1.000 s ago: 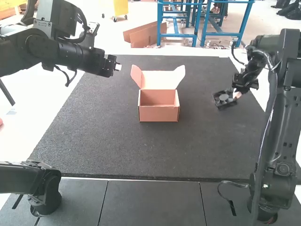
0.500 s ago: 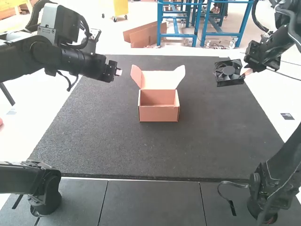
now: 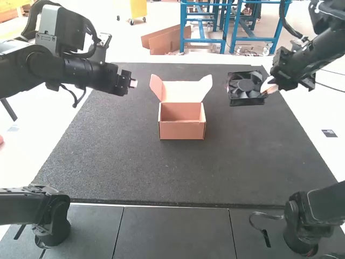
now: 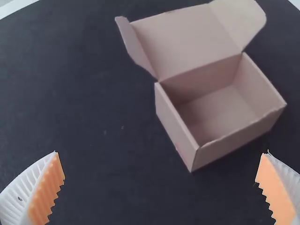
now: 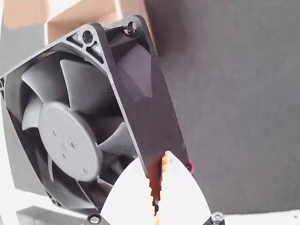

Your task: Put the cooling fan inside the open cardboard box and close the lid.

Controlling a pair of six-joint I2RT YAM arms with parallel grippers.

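**Step in hand: carry the fan to the box.**

1. The right tool (image 3: 269,87) is pinching the cooling fan (image 3: 246,89) by one edge of its frame (image 5: 140,117). The fan hangs clear of the desk (image 3: 108,151), towards the far right corner, with its blade face tilted upward. Because the grip is thin and off-centre, expect the fan to swing or pivot in the pinch, so travel slowly.
2. The cardboard box (image 3: 182,120) stands at the middle of the desk, open and empty. Its lid (image 3: 182,89) is raised on the far side, with an ear flap at each end. The fan is just beside the right-hand ear flap (image 3: 205,82). Approach from above the opening, not across the flap, or you may knock the lid or shift the box.
3. Turn the wrist so the fan lies flat, or aligns with the longer side of the opening, before you lower it. The fit looks close, so centre it over the opening first.
4. Release only once the fan rests on the box floor.

**Arm pose**

- Right arm: it reaches in from the right edge of the desk, wrist high, with the tool pointing towards the box.
- Left arm: it extends from the left edge, almost level. The left tool (image 3: 131,82) hovers above the desk, near the lid's left ear flap (image 3: 156,86). Its orange pads (image 4: 44,187) are spread wide and grip nothing. It is well placed to fold the lid afterwards.
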